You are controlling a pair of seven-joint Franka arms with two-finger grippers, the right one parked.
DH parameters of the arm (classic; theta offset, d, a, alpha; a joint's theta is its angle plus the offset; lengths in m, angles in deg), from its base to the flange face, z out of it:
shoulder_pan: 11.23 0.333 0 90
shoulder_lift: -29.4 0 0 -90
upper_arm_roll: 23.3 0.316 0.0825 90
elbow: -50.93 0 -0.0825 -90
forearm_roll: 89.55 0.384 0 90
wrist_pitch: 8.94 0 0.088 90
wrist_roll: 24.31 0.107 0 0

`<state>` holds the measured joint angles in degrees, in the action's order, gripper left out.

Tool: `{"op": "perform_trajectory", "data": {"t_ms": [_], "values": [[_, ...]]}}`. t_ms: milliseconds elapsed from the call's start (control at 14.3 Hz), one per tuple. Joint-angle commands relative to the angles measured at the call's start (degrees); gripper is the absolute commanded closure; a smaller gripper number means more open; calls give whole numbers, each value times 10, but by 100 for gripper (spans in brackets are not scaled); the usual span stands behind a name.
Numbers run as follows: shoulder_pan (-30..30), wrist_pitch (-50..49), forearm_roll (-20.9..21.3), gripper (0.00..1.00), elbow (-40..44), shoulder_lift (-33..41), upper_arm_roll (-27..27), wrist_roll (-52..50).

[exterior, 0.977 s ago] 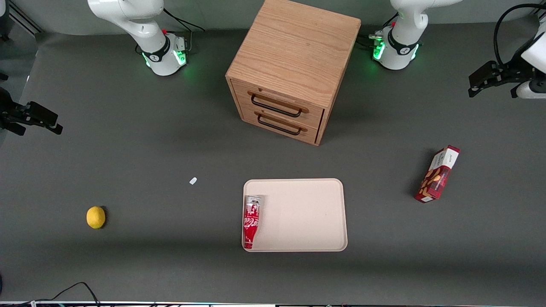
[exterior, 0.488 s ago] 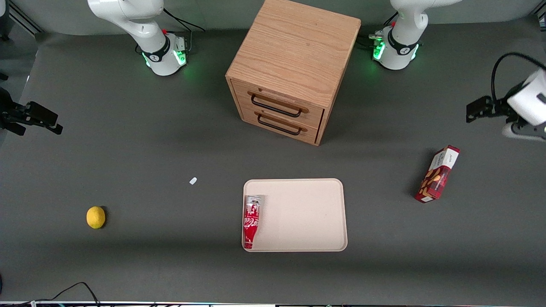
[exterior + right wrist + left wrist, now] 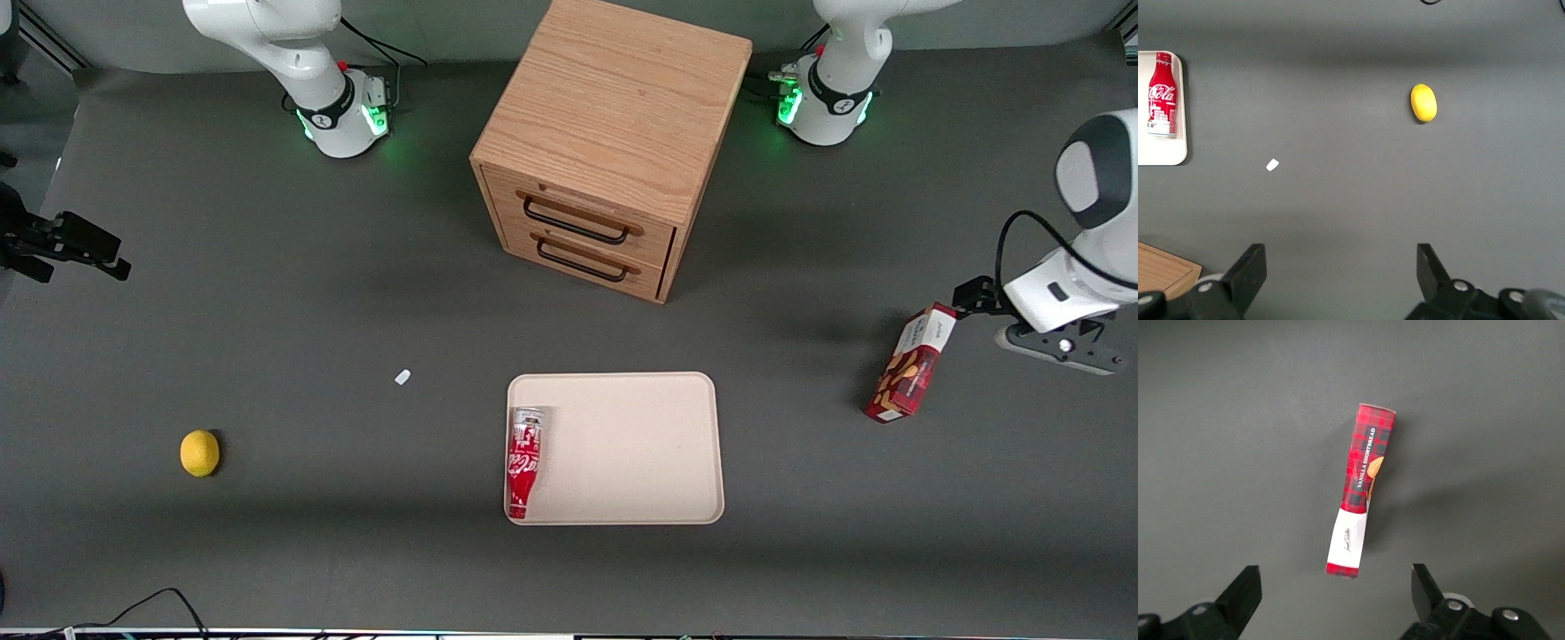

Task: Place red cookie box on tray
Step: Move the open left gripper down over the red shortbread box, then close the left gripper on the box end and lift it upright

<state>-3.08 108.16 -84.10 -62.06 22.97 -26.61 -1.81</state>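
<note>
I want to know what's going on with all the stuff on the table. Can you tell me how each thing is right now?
red cookie box: on the table, not on the tray, not held.
tray: flat on the table, holding only the Coca-Cola bottle.
Coca-Cola bottle: lying on its side in the tray.
drawer cabinet: both drawers shut.
lemon: resting toward the parked arm's end.
gripper: open, above the box.

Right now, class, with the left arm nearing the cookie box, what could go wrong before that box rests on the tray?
1. The slim dark-red cardboard cookie box lies on a narrow edge; the open pincer, above its white end, might tip it.
2. A grip so near that end could let the box swing.
3. A red Coca-Cola bottle already lies on the beige rectangular tray, so a careless drop could knock it.
</note>
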Motion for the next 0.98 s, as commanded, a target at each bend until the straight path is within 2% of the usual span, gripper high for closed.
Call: {"op": "perform_trajectory", "data": {"t_ms": [0, 140, 488, 907], "values": [[0, 80, 8, 0, -52, -13, -3, 15], [-1, 137, 7, 0, -72, -43, -3, 28], [-1, 205, 7, 0, -73, -114, -2, 44], [-3, 256, 7, 0, -81, -149, 4, 42]]}}
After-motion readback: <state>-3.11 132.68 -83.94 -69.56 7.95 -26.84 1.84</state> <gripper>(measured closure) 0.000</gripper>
